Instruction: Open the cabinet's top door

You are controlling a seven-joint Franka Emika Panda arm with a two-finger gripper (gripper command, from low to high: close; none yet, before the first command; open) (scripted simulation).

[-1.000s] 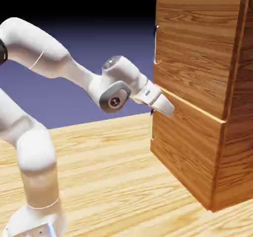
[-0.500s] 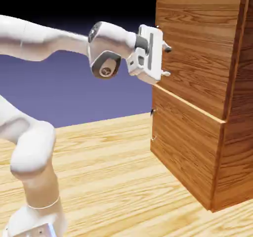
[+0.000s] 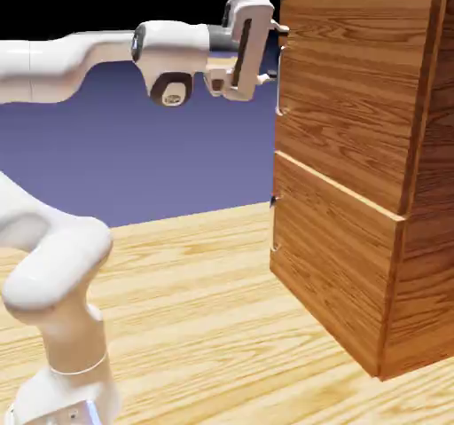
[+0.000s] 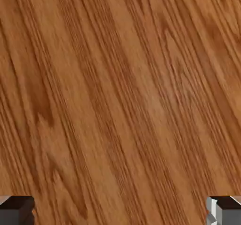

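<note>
Exterior view: cabinet (image 3: 363, 175) at right on the wooden table (image 3: 195, 308); gripper (image 3: 275, 52), jaws spread, level at the left edge of the top door (image 3: 350, 95), beside its silver handle (image 3: 281, 82); open tabletop below the arm.

Hand view: wood grain fills the frame; fingertips (image 4: 16, 210) far apart.

Wood grain above two fingers (image 4: 16, 211)

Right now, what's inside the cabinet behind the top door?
Can't see inside: the top door sits shut, flush on the cabinet. The hand view shows only wood grain. The open gripper is at the door's edge by the handle.
</note>
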